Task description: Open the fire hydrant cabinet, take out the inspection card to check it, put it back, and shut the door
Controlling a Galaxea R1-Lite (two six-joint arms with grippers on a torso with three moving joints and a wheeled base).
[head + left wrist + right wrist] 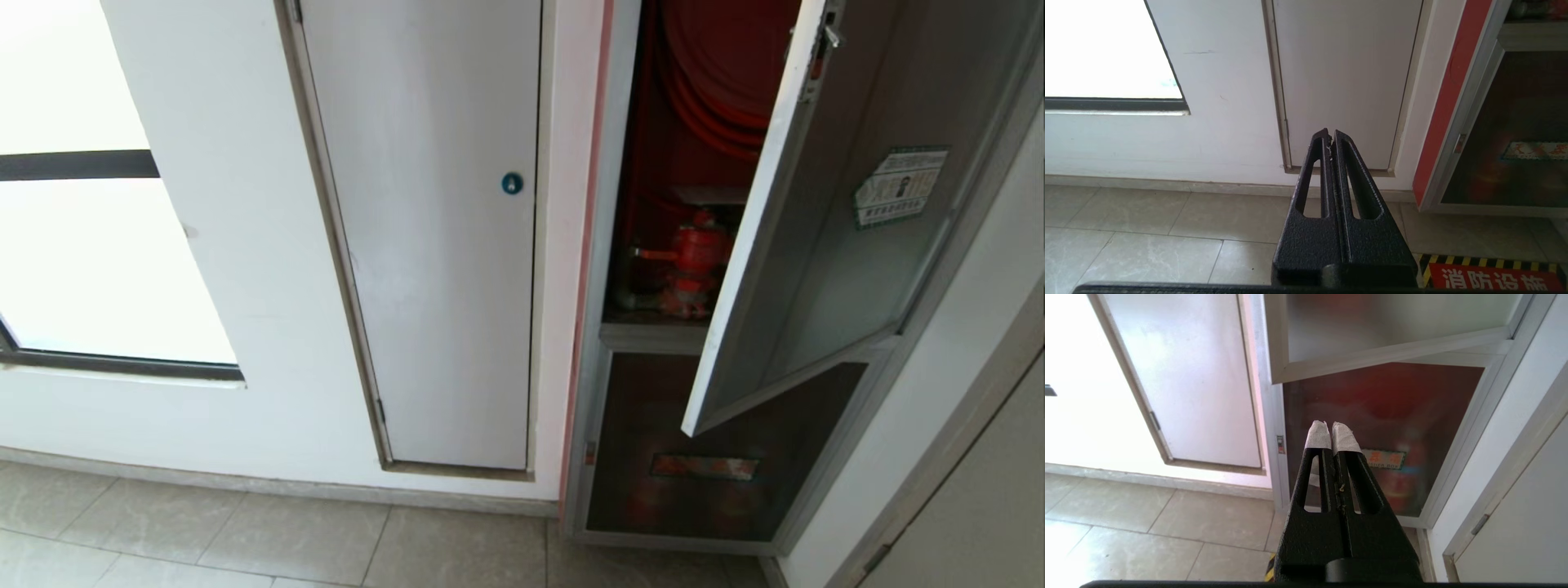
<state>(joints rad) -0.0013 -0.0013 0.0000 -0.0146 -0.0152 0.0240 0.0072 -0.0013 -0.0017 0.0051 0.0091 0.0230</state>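
Observation:
The fire hydrant cabinet [600, 245] stands at the right, its red inside showing a hose reel [718, 65] and a red valve [692, 253]. The door [824, 245], dark glass in a silver frame with a green-bordered sticker [900, 186], hangs partly open and covers the right half of the opening. A thin pale sheet just above the valve looks like the inspection card [709, 196]; no print can be made out. Neither arm shows in the head view. My left gripper [1330, 136] is shut and empty, low before the white wall. My right gripper [1329, 428], with white-taped tips, is shut and empty before the lower glass panel.
A white door with a blue round lock [512, 183] is left of the cabinet, and a bright window [82, 245] is further left. Below the open door is a dark glass panel [702, 457]. A red floor marking with yellow-black stripes [1490, 275] lies before the cabinet. A grey door [980, 506] is at far right.

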